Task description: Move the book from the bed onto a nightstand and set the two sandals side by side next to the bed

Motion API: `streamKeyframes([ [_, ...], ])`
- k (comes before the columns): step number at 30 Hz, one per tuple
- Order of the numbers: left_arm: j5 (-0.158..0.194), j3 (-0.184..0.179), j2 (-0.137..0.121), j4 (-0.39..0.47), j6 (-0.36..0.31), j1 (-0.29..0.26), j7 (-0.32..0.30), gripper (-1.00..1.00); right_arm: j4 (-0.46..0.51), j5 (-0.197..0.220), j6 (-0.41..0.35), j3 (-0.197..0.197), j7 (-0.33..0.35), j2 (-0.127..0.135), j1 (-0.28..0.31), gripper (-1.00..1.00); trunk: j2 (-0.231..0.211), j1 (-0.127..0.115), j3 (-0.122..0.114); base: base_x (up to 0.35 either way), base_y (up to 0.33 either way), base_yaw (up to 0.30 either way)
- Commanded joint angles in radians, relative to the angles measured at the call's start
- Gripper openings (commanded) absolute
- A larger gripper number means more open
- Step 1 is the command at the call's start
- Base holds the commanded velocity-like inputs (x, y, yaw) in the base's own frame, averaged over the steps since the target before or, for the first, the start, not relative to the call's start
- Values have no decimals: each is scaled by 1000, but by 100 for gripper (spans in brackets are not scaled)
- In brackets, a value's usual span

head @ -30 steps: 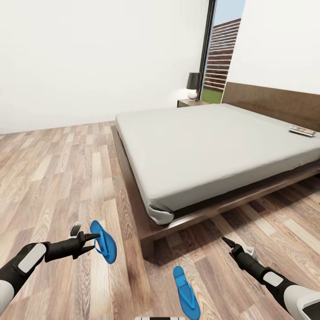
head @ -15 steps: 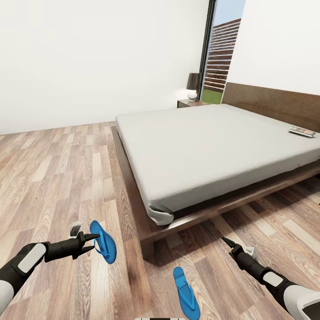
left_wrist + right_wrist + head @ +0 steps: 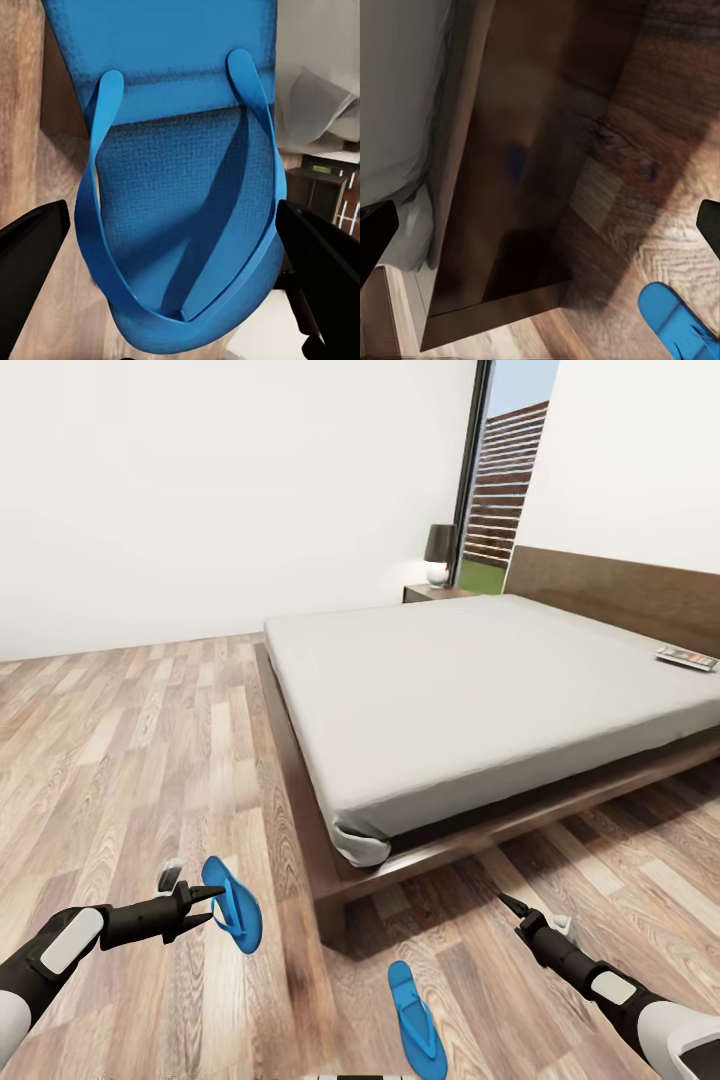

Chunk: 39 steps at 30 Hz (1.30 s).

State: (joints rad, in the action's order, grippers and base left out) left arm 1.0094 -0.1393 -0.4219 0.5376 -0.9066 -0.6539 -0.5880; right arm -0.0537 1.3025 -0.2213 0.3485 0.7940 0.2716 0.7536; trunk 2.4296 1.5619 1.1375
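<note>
Head view had the left hand at 8 o'clock gripping one sandal aloft, presumably to pair it with the other sandal at 6 o'clock beside the bed, where the book lay at 3 o'clock; the right hand spread empty.

- The head camera has swung slightly, and the whole room sits a little differently in its view than a second ago.
- The lamp and nightstand by the window now stand a touch further right.
- The sandal on the floor lies slightly lower left in the picture; the book on the bed sits marginally right.
</note>
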Motion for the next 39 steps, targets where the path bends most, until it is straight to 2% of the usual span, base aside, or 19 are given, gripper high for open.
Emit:
streamKeyframes([
  [1,1,-5,-1,-1,-1,-1,-6,-100,-3,11,-9,6,5,0,1,100,0,0,1,0,-165,209],
  [15,1,-5,0,-6,-1,-1,-7,-100,-3,11,-6,7,5,0,1,100,0,0,1,-8,-85,237],
  [26,3,-5,0,-7,-1,-1,-9,-100,-3,9,-4,8,5,0,1,100,0,0,1,-132,-137,57],
  [39,3,-5,0,-8,0,-1,-7,-100,-3,9,-4,9,4,0,1,100,0,0,1,-27,-39,222],
])
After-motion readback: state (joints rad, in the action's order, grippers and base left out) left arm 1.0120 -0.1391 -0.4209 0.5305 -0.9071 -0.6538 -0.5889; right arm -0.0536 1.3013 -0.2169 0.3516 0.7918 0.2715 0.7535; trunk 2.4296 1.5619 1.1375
